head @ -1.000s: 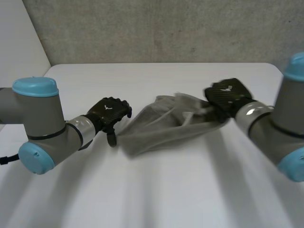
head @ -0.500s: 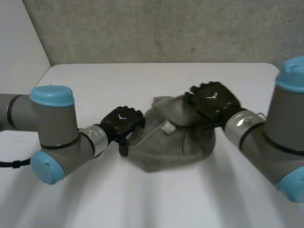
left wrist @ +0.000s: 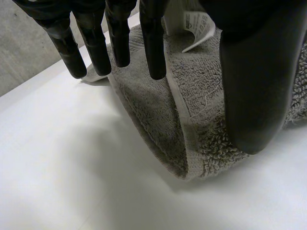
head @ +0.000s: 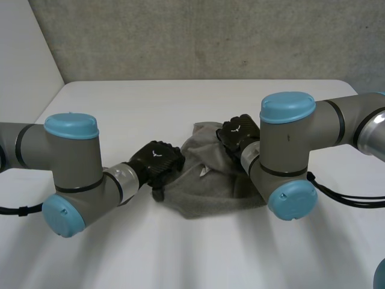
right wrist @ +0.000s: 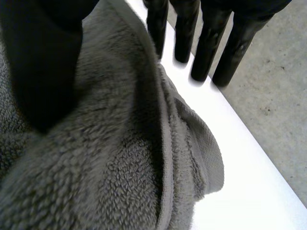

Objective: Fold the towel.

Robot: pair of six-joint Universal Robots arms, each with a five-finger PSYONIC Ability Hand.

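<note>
Head view: the right hand (head: 239, 133) has swept across since a second ago, carrying its end of the towel (head: 210, 186) over toward the left hand (head: 157, 161). Each hand pinches the towel between straight fingers and thumb, the left at the towel's edge. The towel lies bunched and doubled on the worktop (head: 180, 253), so the first fold looks nearly laid.

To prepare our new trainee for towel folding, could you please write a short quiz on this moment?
1. True or false: the towel lies spread flat on the table.
2. The left hand and the right hand are both: A) on the towel, B) raised clear above it, C) beyond the table's edge.
3. What small white thing is sewn to the towel?
Key: 1 false, it is bunched up; 2 A; 3 a label.
</note>
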